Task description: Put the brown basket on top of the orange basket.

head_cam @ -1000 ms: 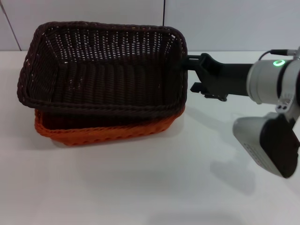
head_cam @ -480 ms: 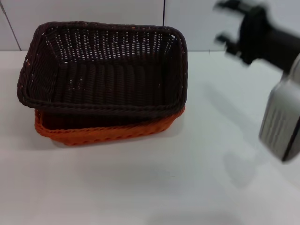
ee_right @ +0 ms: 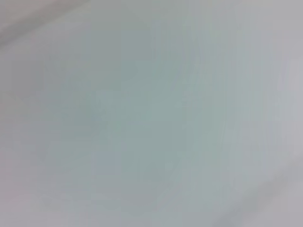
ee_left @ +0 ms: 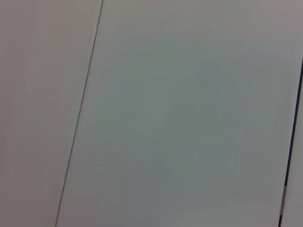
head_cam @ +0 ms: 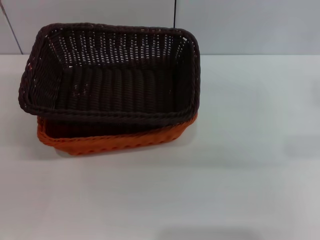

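Observation:
The brown basket (head_cam: 115, 75) sits nested on top of the orange basket (head_cam: 120, 141) at the back left of the white table in the head view. Only the orange basket's front shows under the dark one. The brown basket sits slightly skewed, its left side overhanging. Neither gripper shows in any view. The left wrist view and the right wrist view show only plain pale surfaces.
The white table (head_cam: 240, 165) stretches to the front and right of the baskets. A pale tiled wall (head_cam: 240, 25) with a dark vertical seam (head_cam: 175, 14) stands behind them.
My right arm, which was beside the brown basket's right rim, lifted up and away to the right and has left the head view. The baskets have not moved.

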Robot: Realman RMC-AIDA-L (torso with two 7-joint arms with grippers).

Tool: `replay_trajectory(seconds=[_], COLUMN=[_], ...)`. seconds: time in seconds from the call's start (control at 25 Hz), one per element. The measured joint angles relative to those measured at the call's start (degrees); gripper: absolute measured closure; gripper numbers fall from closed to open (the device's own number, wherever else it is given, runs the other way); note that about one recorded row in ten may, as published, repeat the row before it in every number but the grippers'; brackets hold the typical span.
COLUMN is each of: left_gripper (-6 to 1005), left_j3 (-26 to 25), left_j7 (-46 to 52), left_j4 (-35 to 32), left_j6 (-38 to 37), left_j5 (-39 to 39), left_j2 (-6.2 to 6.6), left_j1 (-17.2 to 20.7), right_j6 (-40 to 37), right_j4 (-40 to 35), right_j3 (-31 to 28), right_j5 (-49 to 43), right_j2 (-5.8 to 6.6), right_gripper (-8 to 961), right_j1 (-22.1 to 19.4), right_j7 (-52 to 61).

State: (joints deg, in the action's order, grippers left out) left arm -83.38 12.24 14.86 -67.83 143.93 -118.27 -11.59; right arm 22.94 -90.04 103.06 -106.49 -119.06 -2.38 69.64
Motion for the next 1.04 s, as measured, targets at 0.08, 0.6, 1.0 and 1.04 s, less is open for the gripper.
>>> replay_trajectory(seconds=[0.08,0.6,1.0,1.04], left_gripper=[215,215,215,215], left_j3=[0.0,-0.2,-1.5,-1.5], left_j7=[-0.1,-2.1,-4.3,-4.3], left_j4=[-0.1,-0.2,-0.8,-0.8], left_j6=[0.1,0.6,0.7,0.6], left_j5=[0.2,0.0,-0.1,-0.1], left_j2=[0.10,0.33,0.15,0.11], left_j1=[-0.2,-0.7,-1.6,-1.7], right_j6=[8.2,64.4,63.5,63.2], right_j4=[5.5,65.1,65.5,65.5], right_j3=[1.0,8.1,16.1,16.4], right_j5=[-9.0,-26.9,-12.7,-12.7], right_j2=[-0.03,-0.24,-0.55,-0.57], right_gripper=[244,244,244,244], right_j1=[-0.5,8.2,7.7,7.7], right_j7=[16.3,101.8,101.1,100.8])
